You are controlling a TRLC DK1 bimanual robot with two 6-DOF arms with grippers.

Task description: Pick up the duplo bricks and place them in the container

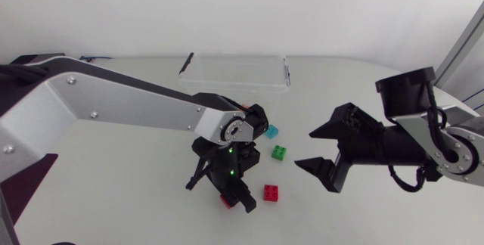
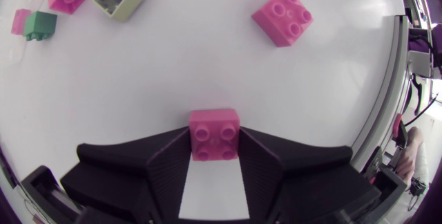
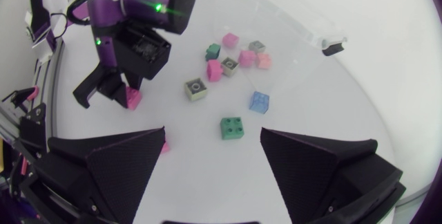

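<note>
On a white bench point(image 1: 136, 192), one clear container point(image 1: 233, 88) stands at the far edge. Of two arms, the left gripper point(image 2: 215, 148) clamps one red brick point(image 2: 215, 133), well short of the container; the right gripper point(image 1: 305, 148) gapes wide, holding nothing. Three lie loose nearby: another red brick point(image 1: 271, 193), one green brick point(image 1: 279, 152), one blue brick point(image 1: 271, 131). At least eight more form a cluster point(image 3: 246, 58).

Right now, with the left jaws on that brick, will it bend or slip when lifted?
Probably stiff: the brick looks solid and moulded. Its flat sides sit squarely between the jaws, so slipping seems unlikely. Square, so it shouldn't roll.
</note>
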